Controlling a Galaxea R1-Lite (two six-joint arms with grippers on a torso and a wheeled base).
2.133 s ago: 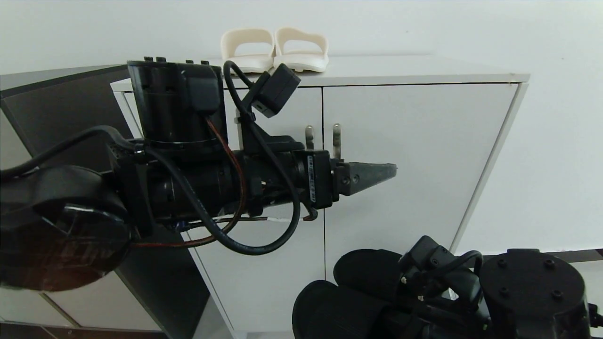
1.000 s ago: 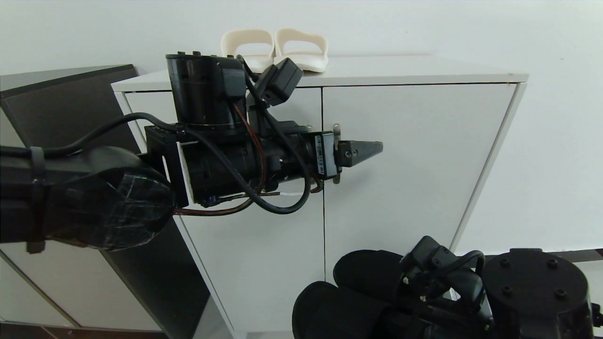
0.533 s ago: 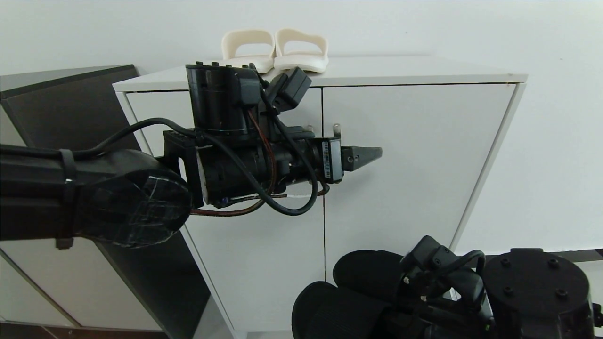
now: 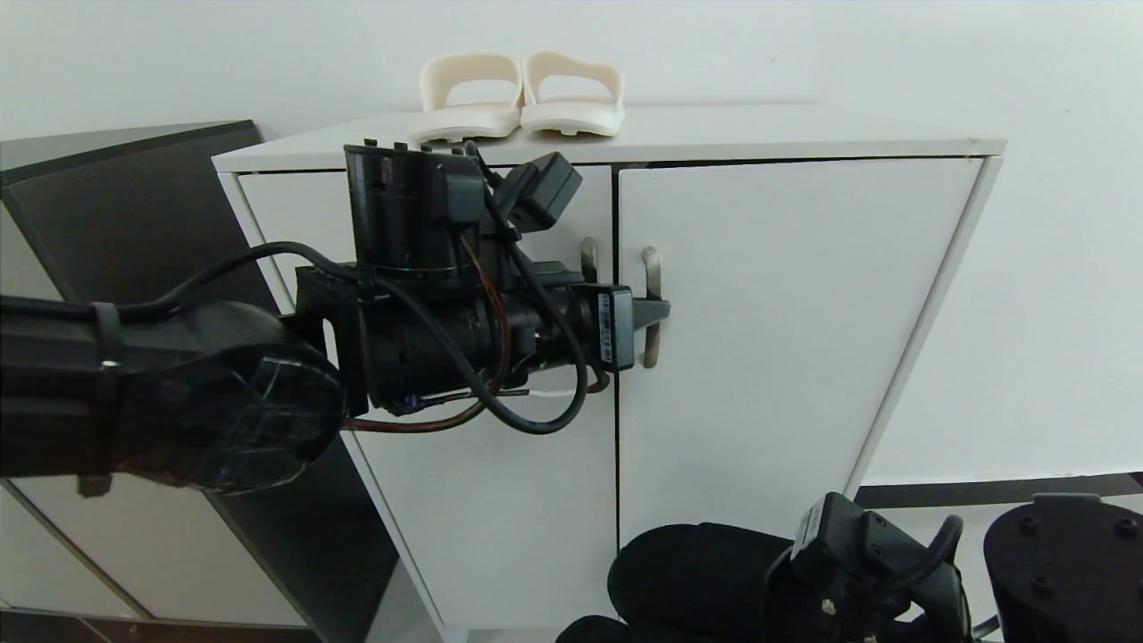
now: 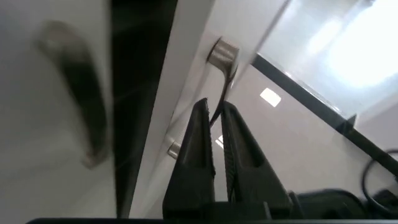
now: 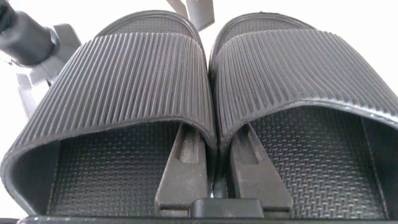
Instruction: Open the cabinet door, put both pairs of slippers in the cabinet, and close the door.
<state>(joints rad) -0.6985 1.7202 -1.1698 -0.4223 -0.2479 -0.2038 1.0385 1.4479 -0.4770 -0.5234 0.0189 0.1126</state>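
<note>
Two pairs wanted inside, neither there yet; found the black slippers (image 6: 199, 93) pinched by their touching inner walls in the right hand (image 6: 214, 140), low before the cabinet (image 4: 804, 134); found the cream slippers (image 4: 522, 94) side by side on the cabinet's top, towards its front edge. Saw the right door (image 4: 786, 321) cracked a little off the frame, with a dark slit along its upper edge; saw the left door (image 4: 500, 464) flush and the left door's handle (image 4: 587, 259) untouched. Had the left hand (image 4: 659, 313) closed almost to nothing on the thin bar of the right door's handle (image 5: 221, 55), fingers (image 5: 199, 149) on either side of it.

Judged the step in hand as the swing-open; best done by pulling along the door's arc rather than straight out, turning the wrist with the hinge and gripping firmly against any slip off the slim bar; best carried wide, and clear of the black pair waiting low on that side.

Could not tell the cabinet's contents; made out only darkness through the slit. Noted a dark unit (image 4: 134, 196) close beside the cabinet on the left and a pale wall (image 4: 1027, 268) behind.
</note>
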